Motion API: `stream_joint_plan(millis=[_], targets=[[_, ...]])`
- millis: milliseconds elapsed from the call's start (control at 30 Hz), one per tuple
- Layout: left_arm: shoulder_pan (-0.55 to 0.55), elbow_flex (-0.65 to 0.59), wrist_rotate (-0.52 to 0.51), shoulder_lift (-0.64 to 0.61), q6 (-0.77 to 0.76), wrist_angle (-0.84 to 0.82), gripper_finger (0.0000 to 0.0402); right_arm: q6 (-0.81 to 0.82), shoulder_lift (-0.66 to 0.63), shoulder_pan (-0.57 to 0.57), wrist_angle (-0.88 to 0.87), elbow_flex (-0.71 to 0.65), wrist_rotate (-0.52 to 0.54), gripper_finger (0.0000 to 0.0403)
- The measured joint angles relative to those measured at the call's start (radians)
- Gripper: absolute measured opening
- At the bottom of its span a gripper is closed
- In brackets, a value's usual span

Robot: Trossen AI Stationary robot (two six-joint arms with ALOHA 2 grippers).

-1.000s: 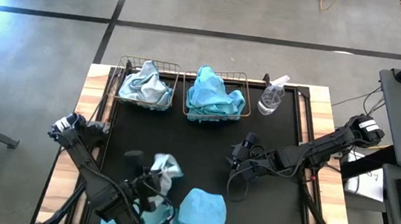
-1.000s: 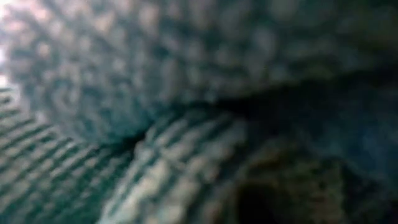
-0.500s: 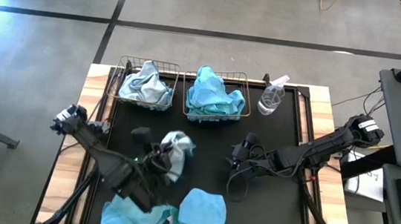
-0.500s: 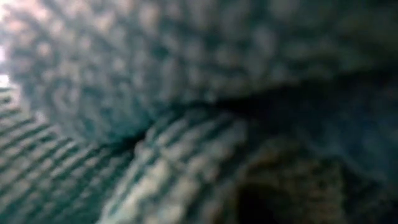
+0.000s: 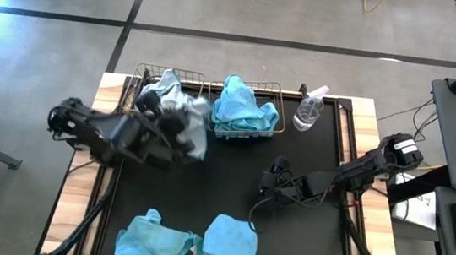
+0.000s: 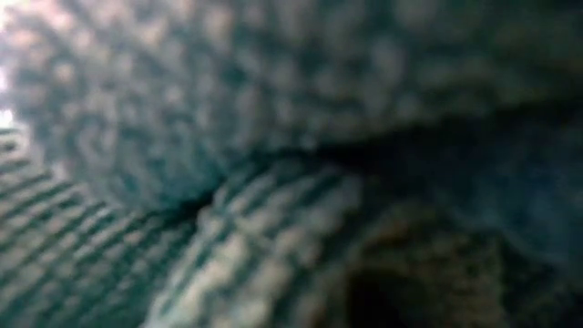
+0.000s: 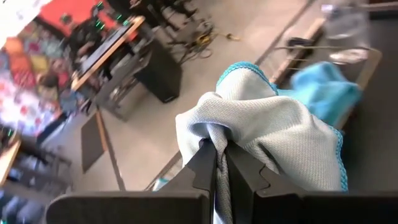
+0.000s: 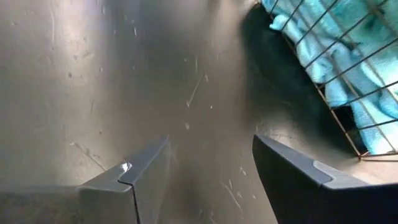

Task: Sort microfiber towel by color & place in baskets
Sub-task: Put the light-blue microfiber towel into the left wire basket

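Note:
My left gripper [image 5: 170,127] is shut on a pale grey-blue towel [image 5: 192,125] with a turquoise hem and holds it in the air over the near right part of the left wire basket [image 5: 137,80]. A pale towel [image 5: 168,80] lies in that basket. The right basket [image 5: 277,126] holds turquoise towels [image 5: 243,104]. Two turquoise towels [image 5: 148,238] [image 5: 228,243] lie on the mat at the near edge. My right gripper [image 5: 272,180] is open and low over the mat's middle right, touching nothing. In the low view, cloth [image 6: 273,137] fills the picture. My left gripper [image 7: 222,155] pinches a bunched fold of the pale towel [image 7: 214,132] between its two fingers [image 7: 204,167]; several layers are gathered there. The towel is lifted clear of the mat and drapes over and past the fingertips, slack.
A clear spray bottle [image 5: 308,109] stands right of the right basket. The right wrist view shows the right basket's mesh wall [image 8: 329,68] off to the upper right, with bare mat ahead of the open fingers. Bare black mat [image 5: 230,187] lies between the baskets and the near towels.
My left gripper has risen from the near edge and swung toward the far edge, up to the left basket, still shut on the pale towel. The towel was lifted clear of the turquoise towel, which stayed on the mat.

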Motion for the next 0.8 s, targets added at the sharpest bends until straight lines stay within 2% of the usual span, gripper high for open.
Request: stream_joint_plan(millis=[400,800], targets=[[0.259,0.0,-0.018,-0.153,0.023,0.0,0.0004,-0.054,0.026,-0.014,0.106,0.0,-0.002,0.0224],[0.459,0.0,-0.027,-0.177,0.105,0.0,0.0006,-0.052,0.023,-0.014,0.125,0.001,-0.002,0.0224]])
